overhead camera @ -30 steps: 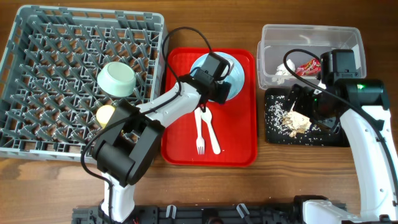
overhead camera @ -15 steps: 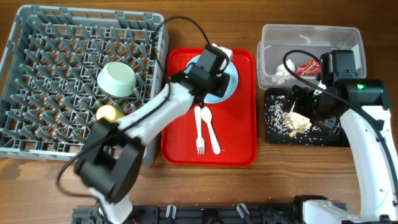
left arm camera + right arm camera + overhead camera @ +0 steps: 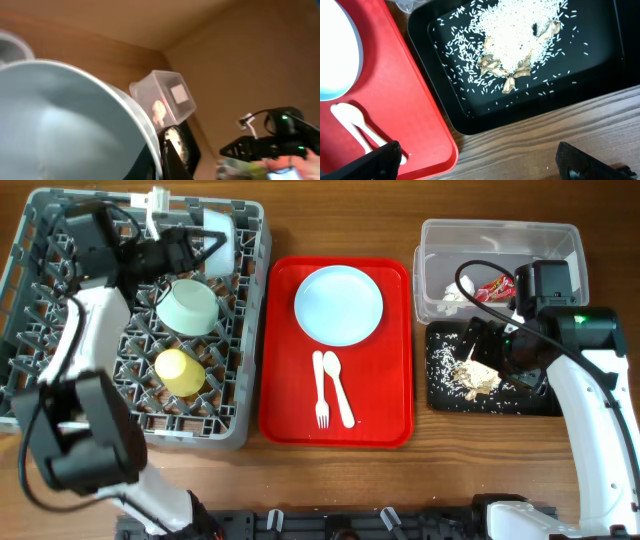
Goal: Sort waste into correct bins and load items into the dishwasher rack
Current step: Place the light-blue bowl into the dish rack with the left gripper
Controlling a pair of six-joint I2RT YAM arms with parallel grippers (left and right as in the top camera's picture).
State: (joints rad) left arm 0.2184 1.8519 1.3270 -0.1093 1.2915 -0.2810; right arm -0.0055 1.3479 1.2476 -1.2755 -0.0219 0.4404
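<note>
My left gripper [image 3: 192,246] is over the back of the grey dishwasher rack [image 3: 60,395], shut on the rim of a pale bowl [image 3: 217,238]; the left wrist view [image 3: 162,160] shows that rim pinched between the fingers. Another pale-blue bowl [image 3: 187,307] and the yellow-green cup [image 3: 180,370] sit in the rack. The plate [image 3: 339,303], fork [image 3: 321,390] and spoon [image 3: 341,388] lie on the red tray [image 3: 385,415]. My right gripper [image 3: 480,160] is open and empty above the black tray [image 3: 445,395] with food scraps [image 3: 475,375].
The clear tub [image 3: 500,235] at the back right holds the red wrapper [image 3: 497,288] and a white tissue [image 3: 452,295]. The right wrist view shows the black tray's front edge [image 3: 470,125], the red tray's corner [image 3: 405,100] and bare wood table [image 3: 530,145].
My left arm has swung from above the plate on the red tray to the back of the rack, and its gripper now holds a pale bowl. The plate stays on the tray. The right arm has not moved.
</note>
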